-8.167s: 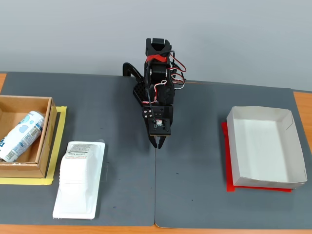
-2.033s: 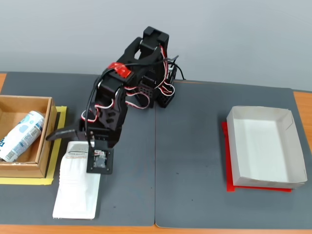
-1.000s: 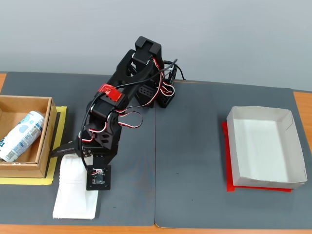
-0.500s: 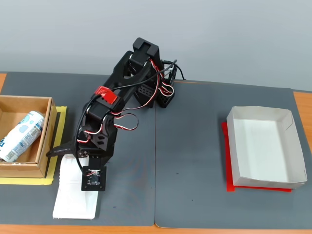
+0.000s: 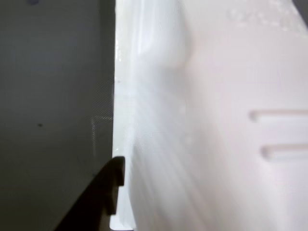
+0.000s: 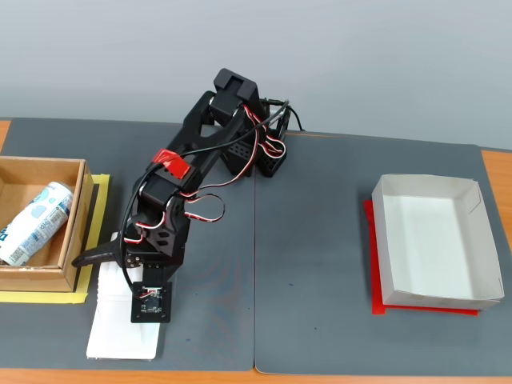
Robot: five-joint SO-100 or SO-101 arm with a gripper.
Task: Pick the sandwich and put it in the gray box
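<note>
The sandwich [image 6: 120, 330] is a white plastic pack lying flat on the dark mat at the front left of the fixed view. My gripper [image 6: 118, 268] is lowered onto its far end, and the arm hides that end. The jaws are open, and one black finger [image 6: 90, 255] sticks out to the left past the pack's edge. In the wrist view the sandwich [image 5: 211, 125] fills the right side very close up, with one black fingertip [image 5: 113, 187] at its left rim; the other finger is hidden. The gray box [image 6: 424, 186] stands empty at the right.
A brown cardboard box [image 6: 78, 232] holding a white-and-blue can [image 6: 32, 220] stands just left of the gripper, on yellow tape [image 6: 40, 296]. A red sheet [image 6: 376, 308] lies under the gray box. The arm's base [image 6: 256, 156] is at the back centre.
</note>
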